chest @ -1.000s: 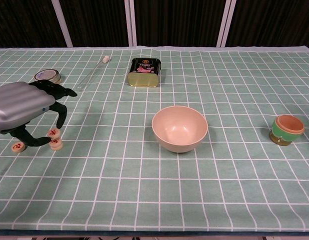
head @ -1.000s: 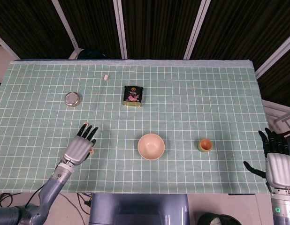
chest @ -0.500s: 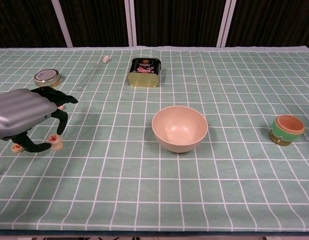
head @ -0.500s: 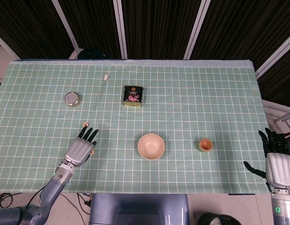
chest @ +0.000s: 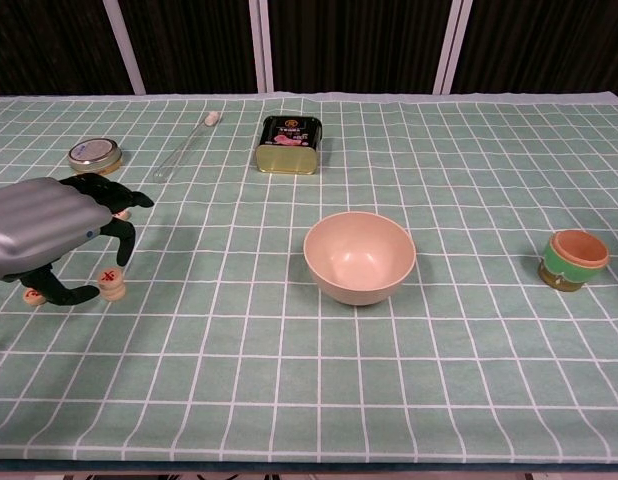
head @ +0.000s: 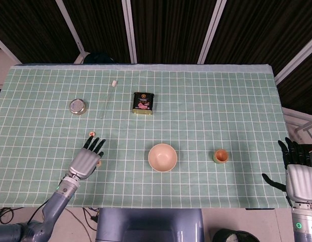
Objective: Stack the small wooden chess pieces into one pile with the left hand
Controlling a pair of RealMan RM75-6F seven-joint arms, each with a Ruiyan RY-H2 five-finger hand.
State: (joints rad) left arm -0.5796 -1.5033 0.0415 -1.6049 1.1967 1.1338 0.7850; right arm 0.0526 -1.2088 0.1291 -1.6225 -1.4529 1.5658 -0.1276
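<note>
The left hand [chest: 44, 232] hovers low over the green checked tablecloth [chest: 289, 400] near its front-left corner, fingers curled downward and apart, gripping nothing. Under its fingertips stands a short stack of wooden chess pieces [chest: 111, 285] with a red mark on top; whether a finger touches it I cannot tell. Another chess piece [chest: 33, 295] lies just beside the thumb, and 1 more [head: 92, 134] sits just beyond the fingers.

The right hand [head: 297, 176] hangs off the front-right corner, fingers spread, holding nothing.

The beige bowl [chest: 359, 257] near the front middle is empty. The small orange-and-green cup [chest: 574, 259] stands towards the right edge; its contents cannot be told. A dark tin [chest: 288, 144] with a pink label lies towards the back edge, its writing too small to read. A round metal tin [chest: 95, 153] sits back left, closed, with a thin white-tipped stick [chest: 186, 146] between the 2 tins.
</note>
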